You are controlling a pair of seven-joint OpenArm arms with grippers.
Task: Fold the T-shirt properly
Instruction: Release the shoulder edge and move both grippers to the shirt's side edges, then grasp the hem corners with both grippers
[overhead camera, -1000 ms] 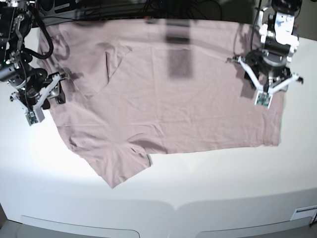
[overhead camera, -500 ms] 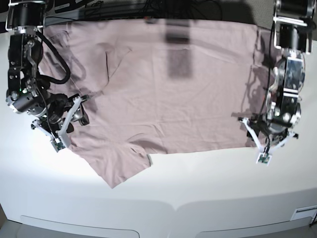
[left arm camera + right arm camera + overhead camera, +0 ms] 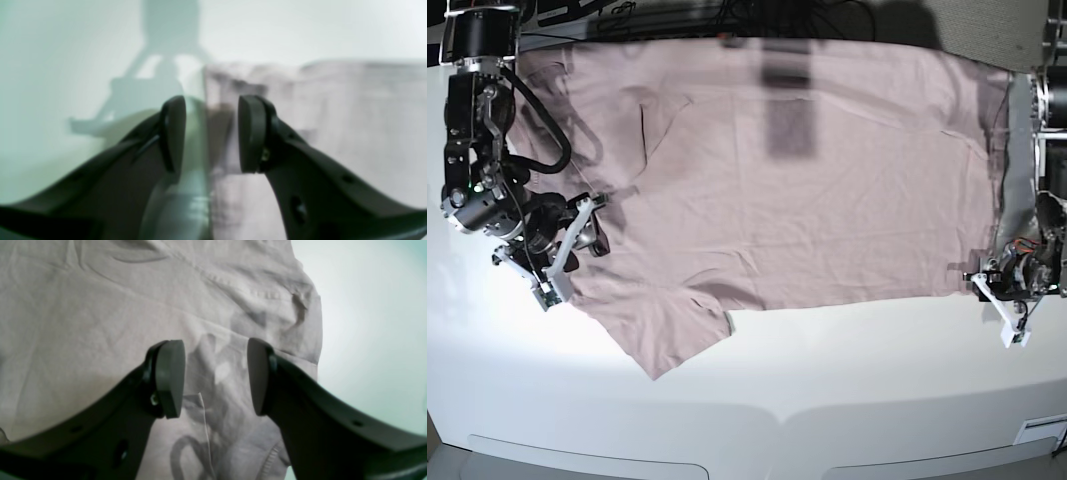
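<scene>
The dusty-pink T-shirt (image 3: 797, 190) lies spread flat on the white table, with one sleeve (image 3: 672, 335) pointing toward the front edge. My right gripper (image 3: 562, 255) is open and hovers over the shirt's left side. In the right wrist view it (image 3: 216, 376) is open well above the cloth (image 3: 83, 306), close to a hemmed edge. My left gripper (image 3: 1000, 306) is open at the shirt's lower right corner. In the blurred left wrist view the shirt's edge (image 3: 333, 110) runs up between the open fingertips of the left gripper (image 3: 211, 133).
The white table (image 3: 847, 380) runs out in front of the shirt to its rounded front edge. Dark cables (image 3: 677, 15) lie along the back edge. A dark rectangular shadow (image 3: 789, 130) falls on the shirt's upper middle.
My left gripper has moved down along the shirt's right side and then outward to its lower right corner. My right gripper came down to the left side, then stayed almost still.
</scene>
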